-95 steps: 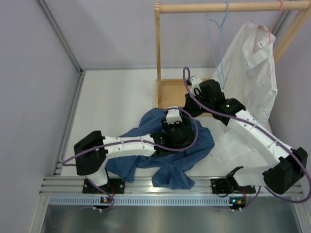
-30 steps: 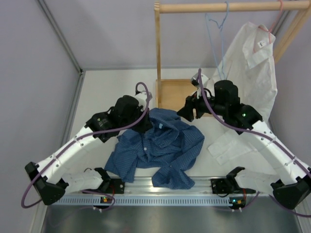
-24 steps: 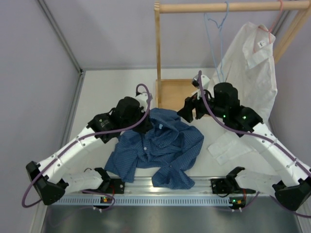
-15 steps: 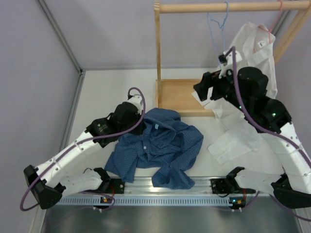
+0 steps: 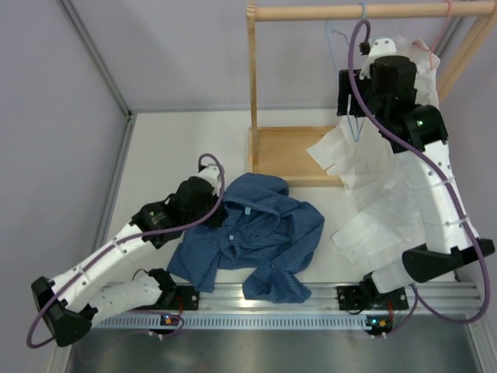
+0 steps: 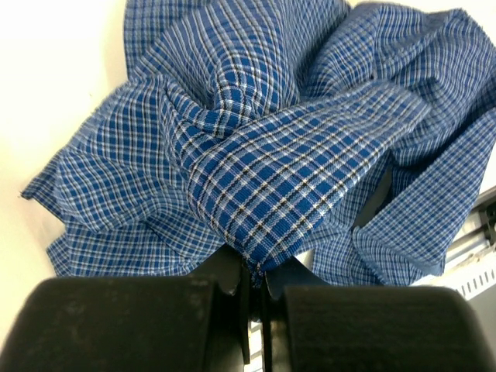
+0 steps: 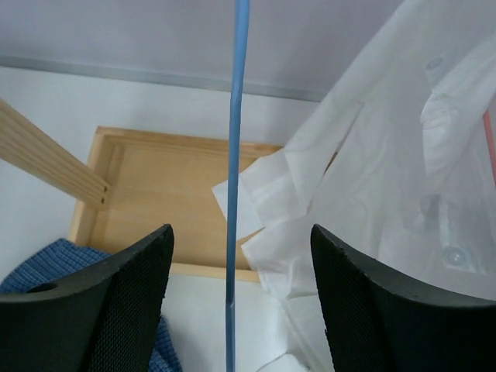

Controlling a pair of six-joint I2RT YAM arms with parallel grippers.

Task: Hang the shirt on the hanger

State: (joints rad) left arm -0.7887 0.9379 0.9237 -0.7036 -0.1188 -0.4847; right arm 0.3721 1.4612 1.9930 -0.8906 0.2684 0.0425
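The dark blue checked shirt lies crumpled on the white table near its front edge, at 6 o'clock from the tray-like base of the wooden rack, its collar end toward 12 o'clock and a sleeve trailing toward 6 o'clock over the metal rail. The left gripper sits at the shirt's 10 o'clock edge, and the left wrist view shows its 2 fingers pressed together on a raised fold of the checked cloth, which peaks up from the pinch while the rest of the garment bunches behind it. The right arm reaches up high toward 1 o'clock in the overhead view, just under the rack's wooden rod. The light blue wire hanger hangs from that rod by its hook, and in the right wrist view 1 of its wires runs straight down the middle between the 2 fingers of the right gripper, which stand wide apart with a clear gap to the wire on each side. At 3 o'clock from the hanger a white collared shirt hangs from the same rod on a thin pink hanger, its lower part draping onto the table at 3 o'clock from the blue shirt. The 2 shirts lie just beside each other without clearly touching.
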